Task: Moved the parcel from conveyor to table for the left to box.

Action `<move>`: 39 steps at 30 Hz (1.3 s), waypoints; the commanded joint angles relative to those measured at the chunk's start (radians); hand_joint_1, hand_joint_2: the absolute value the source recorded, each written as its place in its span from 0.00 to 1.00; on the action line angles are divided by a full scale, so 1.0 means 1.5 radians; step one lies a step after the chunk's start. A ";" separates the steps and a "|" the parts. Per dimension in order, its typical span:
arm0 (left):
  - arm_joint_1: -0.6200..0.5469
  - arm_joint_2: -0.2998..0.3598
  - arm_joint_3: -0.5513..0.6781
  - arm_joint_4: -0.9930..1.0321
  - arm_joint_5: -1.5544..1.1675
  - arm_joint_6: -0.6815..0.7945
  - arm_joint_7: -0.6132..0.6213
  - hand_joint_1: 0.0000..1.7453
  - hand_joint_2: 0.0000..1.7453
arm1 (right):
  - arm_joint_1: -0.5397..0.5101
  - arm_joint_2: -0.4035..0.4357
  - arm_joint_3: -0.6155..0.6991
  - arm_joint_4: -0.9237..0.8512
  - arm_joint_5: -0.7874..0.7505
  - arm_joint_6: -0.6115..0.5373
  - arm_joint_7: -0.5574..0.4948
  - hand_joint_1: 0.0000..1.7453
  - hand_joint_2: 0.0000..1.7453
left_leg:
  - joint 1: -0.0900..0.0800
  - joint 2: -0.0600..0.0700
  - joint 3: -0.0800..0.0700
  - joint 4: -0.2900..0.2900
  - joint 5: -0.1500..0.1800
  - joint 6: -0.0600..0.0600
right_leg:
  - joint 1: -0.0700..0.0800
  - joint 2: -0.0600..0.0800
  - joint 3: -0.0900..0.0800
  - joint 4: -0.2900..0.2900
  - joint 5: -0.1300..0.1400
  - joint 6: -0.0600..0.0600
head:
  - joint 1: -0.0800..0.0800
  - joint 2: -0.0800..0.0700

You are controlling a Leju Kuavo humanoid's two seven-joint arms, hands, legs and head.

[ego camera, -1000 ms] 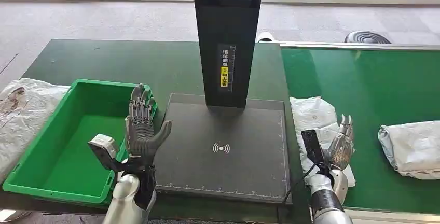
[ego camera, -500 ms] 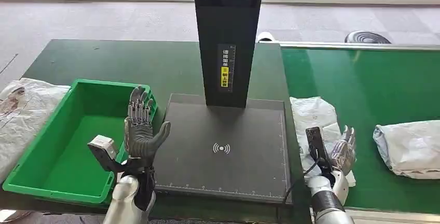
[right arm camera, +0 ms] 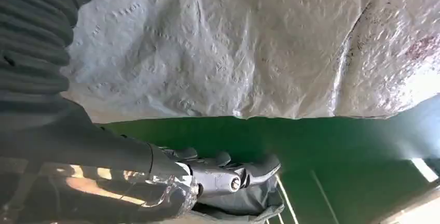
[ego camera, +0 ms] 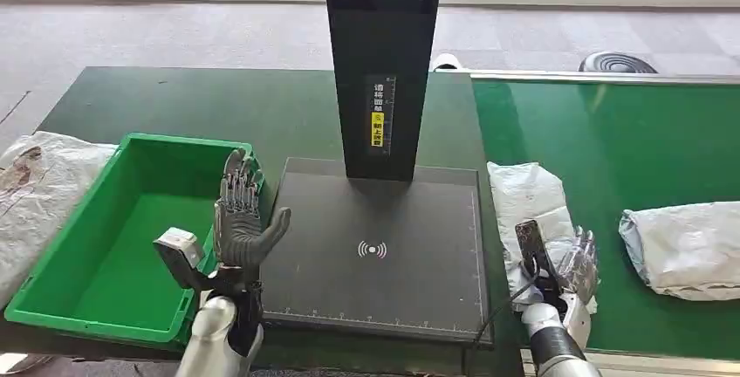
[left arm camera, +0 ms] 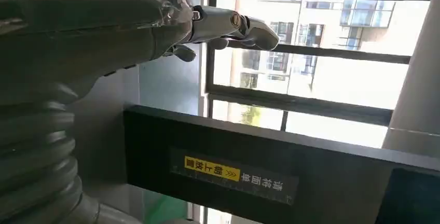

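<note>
Right hand (ego camera: pixel 572 259) sits low over the near white parcel (ego camera: pixel 528 198) on the green conveyor (ego camera: pixel 611 133), fingers apart and nothing gripped; whether the fingertips touch the wrapper cannot be told. In the right wrist view the crinkled parcel (right arm camera: pixel 249 47) lies just beside the fingers (right arm camera: pixel 228 175), with green belt between. Left hand (ego camera: pixel 240 220) is raised upright between the green bin (ego camera: pixel 113 220) and the black scanner pad (ego camera: pixel 375 246) — fingers spread, holding nothing. A second wrapped parcel (ego camera: pixel 685 246) rests farther right on the belt, well apart from the first. Black scanner post (ego camera: pixel 380 63) stands at the pad's far edge. A crumpled white bag (ego camera: pixel 35 185) lies on the dark table (ego camera: pixel 201 106), left of the bin.
</note>
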 commanded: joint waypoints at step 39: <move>0.039 -0.021 0.008 0.017 0.004 0.008 0.002 0.00 1.00 | 0.087 0.088 0.005 -0.275 -0.028 -0.045 -0.219 1.00 1.00 | 0.000 0.003 0.003 -0.001 -0.001 0.000 | 0.000 0.003 0.002 -0.001 0.000 0.000 | 0.000 0.000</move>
